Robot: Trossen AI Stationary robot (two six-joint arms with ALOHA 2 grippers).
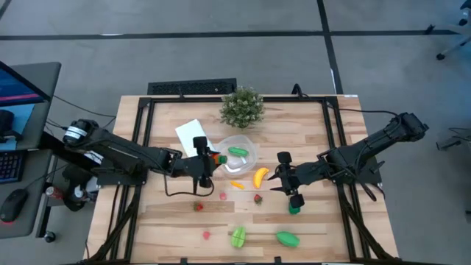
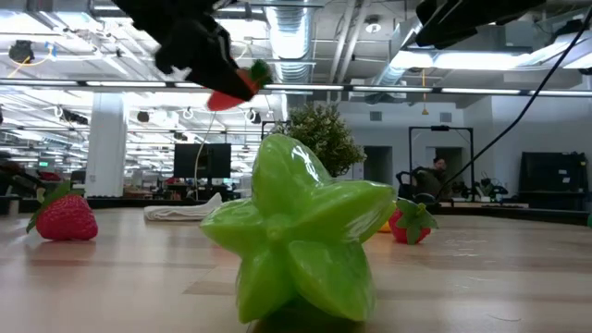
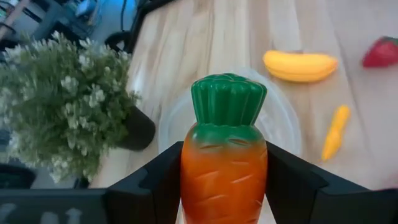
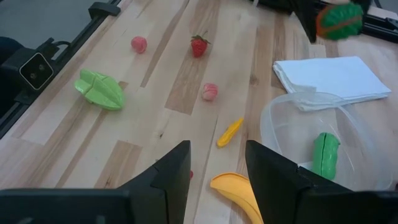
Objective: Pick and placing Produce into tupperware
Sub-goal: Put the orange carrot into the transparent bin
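Basically clamping the left gripper (image 3: pixel 224 186) around the smooth hard-plastic orange toy carrot with the green top (image 3: pixel 224 149), squeezing its fat middle; probably light, rigid, a bit slick. Hovering it over the round clear plastic tupperware (image 1: pixel 249 146), green piece (image 4: pixel 325 154) inside. Parking the right gripper (image 4: pixel 217 171) part-open, empty, above the yellow toy banana (image 4: pixel 236 191).

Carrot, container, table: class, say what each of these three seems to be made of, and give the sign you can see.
Carrot, clamped in the left gripper: probably glossy moulded plastic, going by its soft highlights and moulded grooves.
Container: thin clear plastic; the table shows through its wall.
Table: pale wood, likely butcher-block, with visible grain and joined strips; matte finish.
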